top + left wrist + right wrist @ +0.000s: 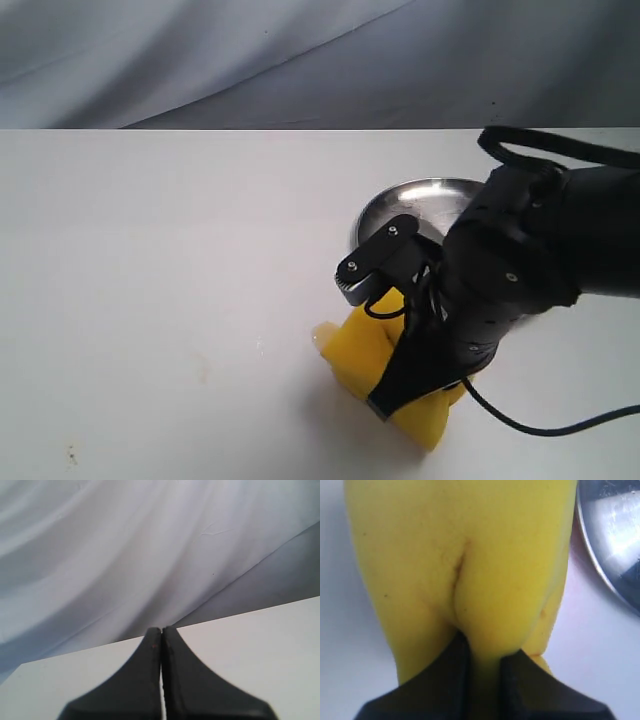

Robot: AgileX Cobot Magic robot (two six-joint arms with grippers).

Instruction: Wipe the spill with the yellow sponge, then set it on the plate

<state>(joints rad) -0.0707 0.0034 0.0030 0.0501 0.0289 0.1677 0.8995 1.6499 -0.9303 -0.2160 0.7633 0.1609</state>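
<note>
We see the right gripper [485,656] clenched on the yellow sponge [358,352], its two black fingers biting deep into the foam so that the block bulges and creases between them. The sponge is held up over the white table [150,260], under the right arm, which reaches in from the right edge of the exterior view and hides part of the foam. The plate [402,200] lies just behind the sponge, farther from the camera and partly covered by the arm. From the right wrist view we see its shiny rim close beside the sponge, with a strip of bare table between them.

At the sponge's left corner there is a small pale, glossy patch [322,332] beside the foam. It may be the spill, though we cannot be sure at this angle. A black cable [540,427] trails off the arm across the table towards the right.

The left gripper [161,647] is out of the exterior view. In its own wrist view its fingers are pressed together with nothing between them, pointing over the table towards the grey cloth backdrop [125,555].
</note>
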